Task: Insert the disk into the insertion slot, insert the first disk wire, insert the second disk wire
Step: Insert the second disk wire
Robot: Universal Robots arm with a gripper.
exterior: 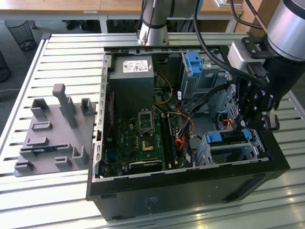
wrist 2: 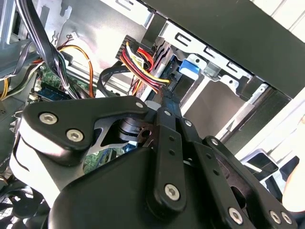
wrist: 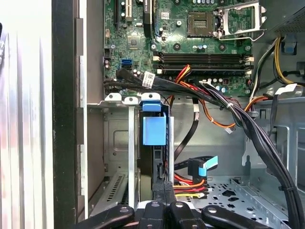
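Disk [wrist: 154, 130] on edge in insertion slot [wrist: 116, 138]

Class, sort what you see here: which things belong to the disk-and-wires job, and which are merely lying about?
Job: the disk, in the insertion slot; the red-yellow-black wire bundle; the blue-tipped cable; the gripper.
Lying about: the grey fixture plate; the taller bay with the blue tab; the power supply; the motherboard.

We see a robotics lab: an open computer case [exterior: 190, 186] lies on a slatted metal table [exterior: 62, 52], a robot arm [exterior: 153, 21] stands behind the case, a grey fixture plate [exterior: 52, 138] beside it, desks [exterior: 71, 5] and a bin [exterior: 21, 31] farther behind.
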